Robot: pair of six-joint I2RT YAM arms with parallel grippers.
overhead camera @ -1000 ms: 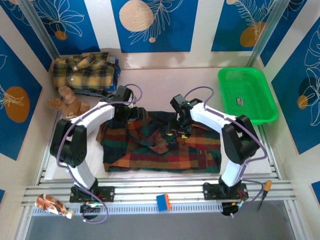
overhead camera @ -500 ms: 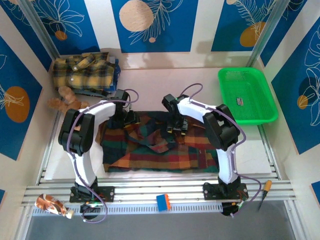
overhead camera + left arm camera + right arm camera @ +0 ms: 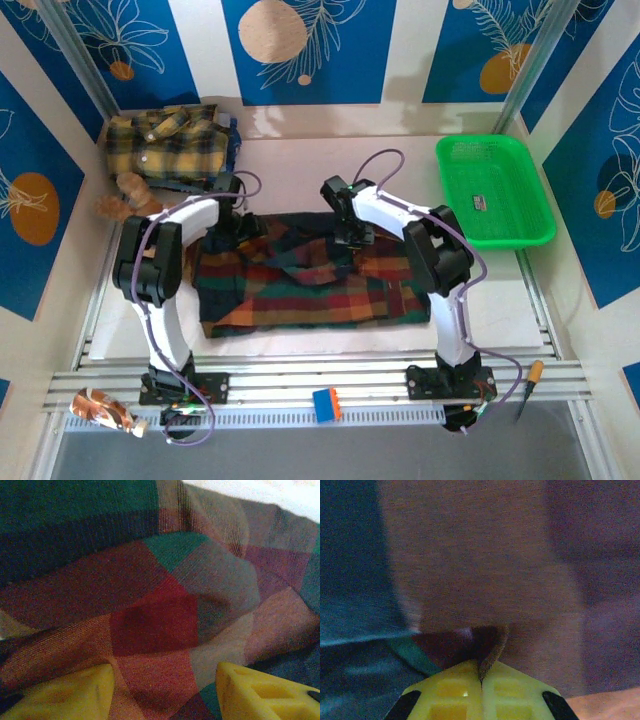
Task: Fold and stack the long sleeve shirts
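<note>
Green-and-red plaid shirt [image 3: 300, 285] lies mid-frame. Right gripper [image 3: 481, 667] pinches a fold of it. Left gripper [image 3: 165, 672] looks spread apart over the cloth, I think.

Two plaid shirts, dark shirt [image 3: 300, 290], yellow shirt [image 3: 165, 148], two robot arms, left arm [image 3: 185, 215], right arm [image 3: 385, 210], one green basket [image 3: 515, 175], one teddy bear [image 3: 128, 198], one blue-and-orange block [image 3: 327, 403]
</note>
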